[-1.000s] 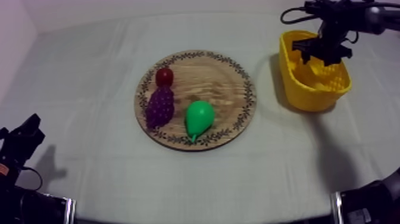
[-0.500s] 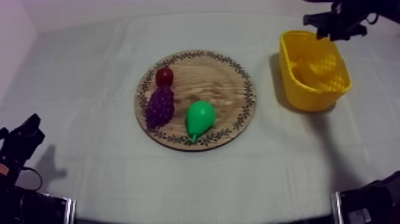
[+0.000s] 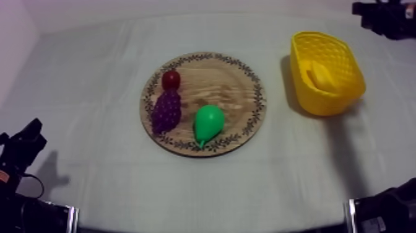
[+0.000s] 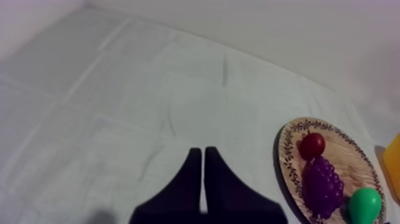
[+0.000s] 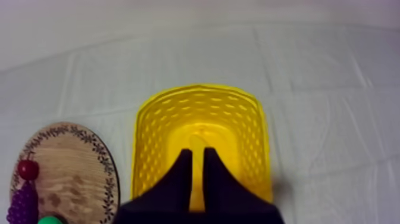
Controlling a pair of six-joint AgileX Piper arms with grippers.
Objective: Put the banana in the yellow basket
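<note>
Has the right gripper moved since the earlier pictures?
Yes. In the top view the right gripper has left its place over the yellow basket and drawn back beyond its far right corner.

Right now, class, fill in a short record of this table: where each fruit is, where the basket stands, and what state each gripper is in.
banana: lying inside the yellow basket
yellow basket: at the right side, apart from the wooden board
wooden board: carries the small red fruit, grapes and pear
left gripper: shut, empty, over the cloth beside the board
right gripper: shut, empty, raised beyond the basket's far right corner
task state: banana off the board, in the basket
</note>
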